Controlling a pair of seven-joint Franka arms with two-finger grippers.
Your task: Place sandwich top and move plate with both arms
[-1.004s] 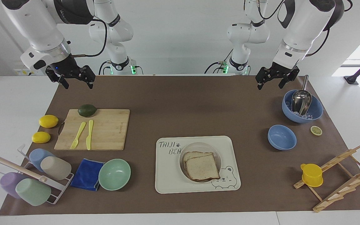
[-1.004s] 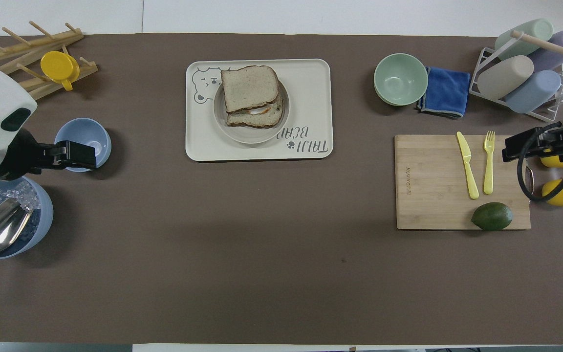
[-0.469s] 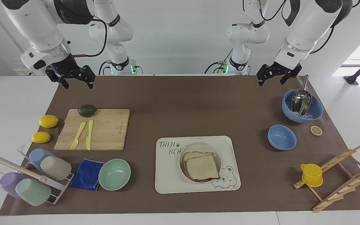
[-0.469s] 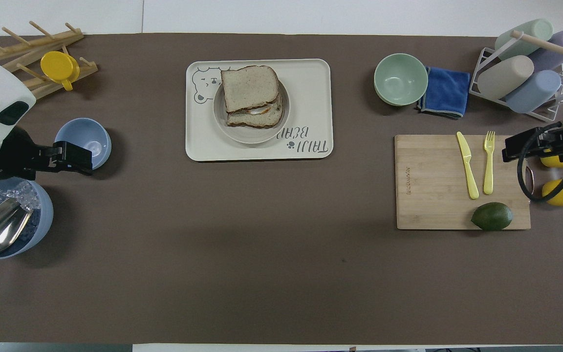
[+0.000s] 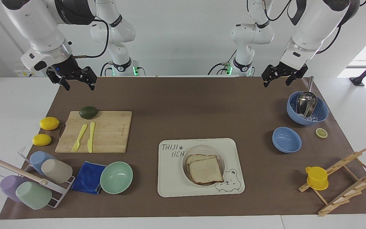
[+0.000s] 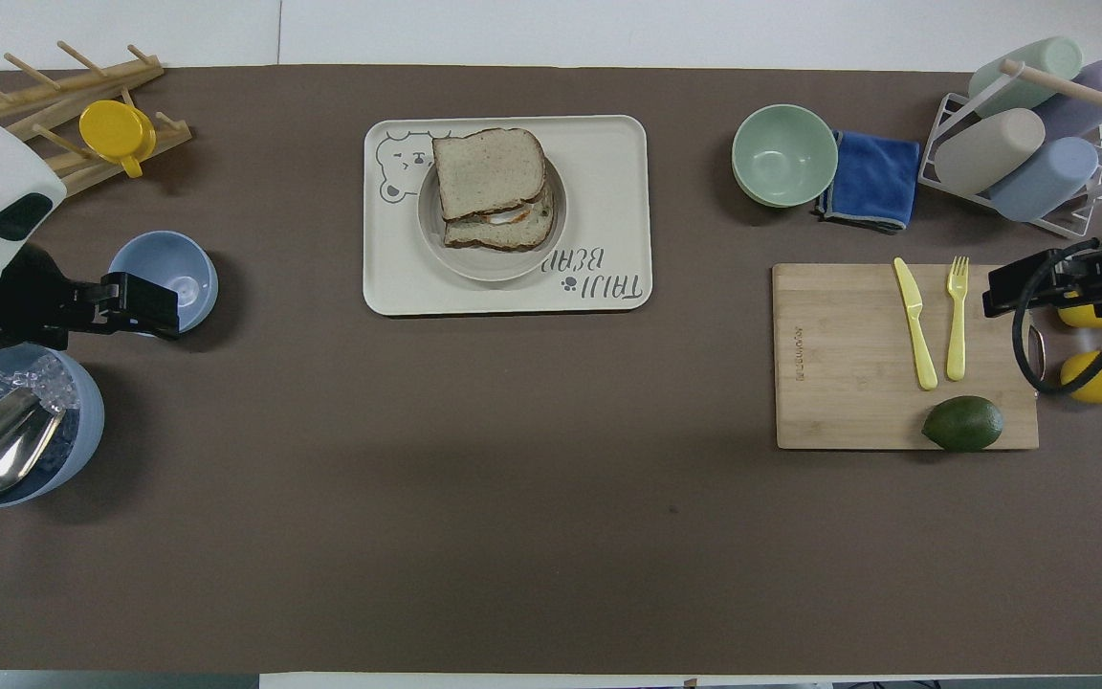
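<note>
The sandwich top [image 5: 206,170] lies on the stacked sandwich, slightly askew on the lower slice; it also shows in the overhead view [image 6: 489,172]. The sandwich sits on the plate [image 5: 202,149] [image 6: 494,270]. The plate stands on a cream tray [image 5: 170,181] [image 6: 608,191] with a bear drawing. My left gripper [image 5: 276,82] [image 6: 154,306] is open and empty, raised over the mat by the blue bowls. My right gripper [image 5: 78,83] [image 6: 1001,292] is open and empty, raised by the cutting board's end. Both are far from the plate.
A cutting board [image 5: 106,133] bears an avocado [image 5: 88,112], a yellow fork and knife. Two lemons [image 5: 49,123], a cup rack [image 5: 30,181], a blue cloth [image 5: 89,177] and a mint bowl [image 5: 116,177] are nearby. Two blue bowls [image 5: 286,139], a scoop [image 5: 306,101] and a wooden rack [image 5: 345,178] stand at the left arm's end.
My left gripper has risen a little and drawn back toward its arm's end of the table. The right arm, the sandwich and the plate have not moved.
</note>
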